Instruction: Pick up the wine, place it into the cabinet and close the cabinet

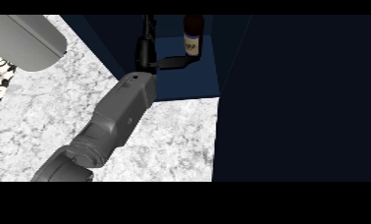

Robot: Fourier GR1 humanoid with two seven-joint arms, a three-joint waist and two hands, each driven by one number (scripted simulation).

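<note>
Seen from steeply overhead at a kitchen counter (174, 139) of white-and-grey marbled stone. Shows the left hand (148, 56) stretched up from the lower left on its grey forearm (119, 115) into the open dark-blue cabinet (181, 83). Finds the wine (193, 39), a dark bottle with a pale label, standing upright inside that cabinet on its blue floor, towards the back and just to the right of the hand. Shows the hand spread rather than clasped: slim black fingers (148, 29) pointing straight up beside the bottle and apart from it, and one black digit held out sideways to the right, its tip touching the bottle's lower part. Leaves unclear whether that tip presses or merely rests there. Takes in the cabinet's door (290, 95), a broad dark panel swung open and filling the right side of the view. Catches a rounded grey object (29, 41) at the upper left, well apart from the cabinet, and a small black-and-white patterned thing (4, 78) at the left edge, too cut off to identify.
</note>
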